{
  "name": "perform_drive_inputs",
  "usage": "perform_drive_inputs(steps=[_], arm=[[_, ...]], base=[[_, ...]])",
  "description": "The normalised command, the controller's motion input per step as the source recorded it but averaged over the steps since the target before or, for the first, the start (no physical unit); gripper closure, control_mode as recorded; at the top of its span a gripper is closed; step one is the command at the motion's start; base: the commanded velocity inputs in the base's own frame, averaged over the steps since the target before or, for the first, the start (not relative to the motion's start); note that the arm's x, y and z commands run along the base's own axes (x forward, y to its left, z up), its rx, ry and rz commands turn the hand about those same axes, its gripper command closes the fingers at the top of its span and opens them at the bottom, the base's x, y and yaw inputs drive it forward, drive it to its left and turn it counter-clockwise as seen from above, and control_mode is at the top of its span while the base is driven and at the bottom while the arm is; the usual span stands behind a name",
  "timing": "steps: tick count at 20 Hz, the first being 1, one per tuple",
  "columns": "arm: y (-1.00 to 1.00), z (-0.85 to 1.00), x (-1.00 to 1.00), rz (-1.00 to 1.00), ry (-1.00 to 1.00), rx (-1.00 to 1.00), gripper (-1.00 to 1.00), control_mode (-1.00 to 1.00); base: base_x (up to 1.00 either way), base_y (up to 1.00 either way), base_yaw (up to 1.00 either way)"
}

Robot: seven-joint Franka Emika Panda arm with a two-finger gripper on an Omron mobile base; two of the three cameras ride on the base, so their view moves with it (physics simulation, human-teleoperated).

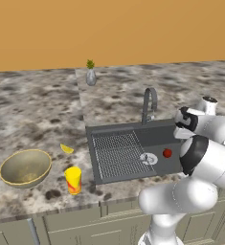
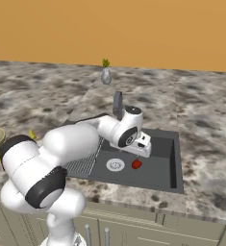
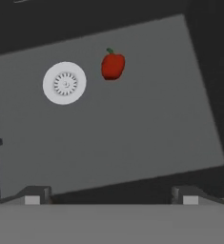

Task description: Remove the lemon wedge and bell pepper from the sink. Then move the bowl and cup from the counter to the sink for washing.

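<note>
Hovering above the sink [image 2: 174,158], the gripper [image 2: 144,150] has its fingers spread wide and holds nothing. Below it, the bell pepper [image 3: 113,65] lies on the basin floor, just right of the white drain [image 3: 64,83], apart from the fingers. On the counter [image 1: 32,110] left of the sink lie the lemon wedge [image 1: 66,149], the bowl [image 1: 25,167] and the cup [image 1: 73,180]. Nothing blocks the pepper.

Bell pepper [image 1: 167,153] in sink [image 1: 133,139], lemon wedge [image 1: 66,149] on counter [image 1: 32,115]

arm [image 2: 71,144]: glossy white rounded segments
joints: dark grey bands between the segments
finger tips [image 3: 32,196]: small, dark, blocky
</note>
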Motion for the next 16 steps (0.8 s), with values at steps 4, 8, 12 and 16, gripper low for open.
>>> perform_drive_inputs(steps=[4,8,12,16], arm=[[-0.12,-0.13,0.14,-0.01,-0.07,0.0,-1.0,-1.0],[-0.04,-0.16,0.15,0.0,-0.08,0.0,-1.0,-1.0],[-0.04,-0.16,0.16,0.0,-0.08,0.01,-1.0,-1.0],[-0.09,-0.12,0.18,0.0,-0.03,0.02,-1.0,-1.0]], base=[[0.0,0.0,0.0],[0.0,0.0,0.0],[0.0,0.0,0.0],[0.0,0.0,0.0]])
